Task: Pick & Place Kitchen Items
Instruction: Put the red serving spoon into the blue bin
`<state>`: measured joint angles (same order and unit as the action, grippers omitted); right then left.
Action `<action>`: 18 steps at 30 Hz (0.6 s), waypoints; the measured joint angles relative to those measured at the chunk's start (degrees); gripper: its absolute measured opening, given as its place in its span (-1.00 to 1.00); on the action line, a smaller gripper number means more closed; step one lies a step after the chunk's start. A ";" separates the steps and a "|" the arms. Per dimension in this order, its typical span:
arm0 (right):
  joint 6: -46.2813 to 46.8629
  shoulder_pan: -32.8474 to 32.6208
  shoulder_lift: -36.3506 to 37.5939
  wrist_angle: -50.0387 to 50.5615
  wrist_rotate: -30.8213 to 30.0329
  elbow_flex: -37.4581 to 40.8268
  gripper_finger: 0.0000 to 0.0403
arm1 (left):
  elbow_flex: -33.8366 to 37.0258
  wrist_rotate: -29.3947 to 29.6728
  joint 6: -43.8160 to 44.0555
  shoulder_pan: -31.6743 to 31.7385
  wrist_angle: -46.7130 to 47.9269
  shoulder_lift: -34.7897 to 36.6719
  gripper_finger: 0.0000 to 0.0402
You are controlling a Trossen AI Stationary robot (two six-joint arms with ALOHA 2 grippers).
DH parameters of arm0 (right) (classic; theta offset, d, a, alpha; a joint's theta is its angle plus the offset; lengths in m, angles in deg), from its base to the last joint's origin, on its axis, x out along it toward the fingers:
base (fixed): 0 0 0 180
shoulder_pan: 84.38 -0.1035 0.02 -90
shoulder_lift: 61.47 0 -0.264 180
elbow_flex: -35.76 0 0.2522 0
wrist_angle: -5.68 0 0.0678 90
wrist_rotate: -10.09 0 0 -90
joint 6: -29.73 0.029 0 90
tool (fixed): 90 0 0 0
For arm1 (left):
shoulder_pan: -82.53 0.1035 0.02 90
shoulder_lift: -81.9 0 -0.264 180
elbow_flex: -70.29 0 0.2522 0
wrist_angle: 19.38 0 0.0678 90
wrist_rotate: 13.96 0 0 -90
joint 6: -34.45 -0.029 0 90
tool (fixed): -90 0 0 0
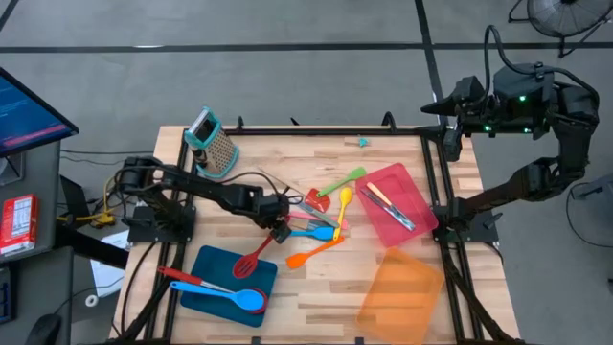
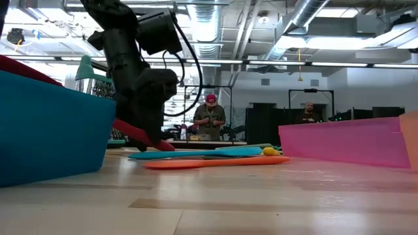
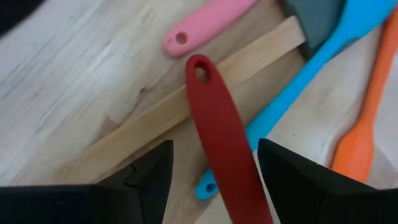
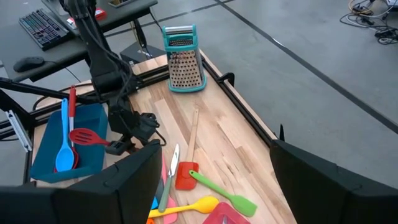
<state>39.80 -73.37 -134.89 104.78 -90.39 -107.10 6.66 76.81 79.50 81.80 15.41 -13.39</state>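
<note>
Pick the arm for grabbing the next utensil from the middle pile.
Left. Its tool is already down at the pile, fingers open around the red handle. The right tool is parked past the table's far right corner, well away from the utensils.

Ceiling strip lights (image 2: 339, 63) are lighting the room evenly, casting only soft shadows on the table (image 1: 316, 287). The low view is blurring the near blue tray (image 2: 46, 130); the left wrist view is blurring its dark fingers (image 3: 298, 180).

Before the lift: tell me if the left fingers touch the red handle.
Apart: left wrist view shows the red handle between open left fingers, wood visible on both sides.
</note>
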 joint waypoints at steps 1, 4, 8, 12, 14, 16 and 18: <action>0.00 0.00 0.00 0.00 -0.01 0.00 0.44 | 0.00 0.07 0.50 0.03 0.15 -0.13 0.05; 0.00 0.00 0.00 0.00 -0.02 0.00 0.44 | 0.00 0.05 2.16 0.11 0.67 -0.17 -0.04; 0.00 0.00 0.00 0.42 -0.02 0.00 0.44 | 0.00 -0.13 6.55 0.57 0.79 -0.17 -0.34; -0.02 0.00 0.00 1.31 -0.04 0.00 0.44 | -0.02 -0.05 8.94 1.13 0.93 -0.13 -0.73; -0.03 0.00 0.00 1.31 -0.04 0.00 0.44 | -0.02 -0.06 9.23 1.25 0.92 -0.04 -0.72; -0.08 0.00 0.00 1.31 -0.04 0.00 0.44 | 0.00 0.24 9.24 1.24 0.97 0.47 -0.72; -0.09 0.00 0.00 1.31 -0.05 0.00 0.44 | 0.04 0.27 9.32 1.25 1.21 1.73 -0.72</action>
<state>39.70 -73.37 -134.89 106.09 -90.45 -107.10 6.70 77.08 88.82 83.05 16.62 -11.66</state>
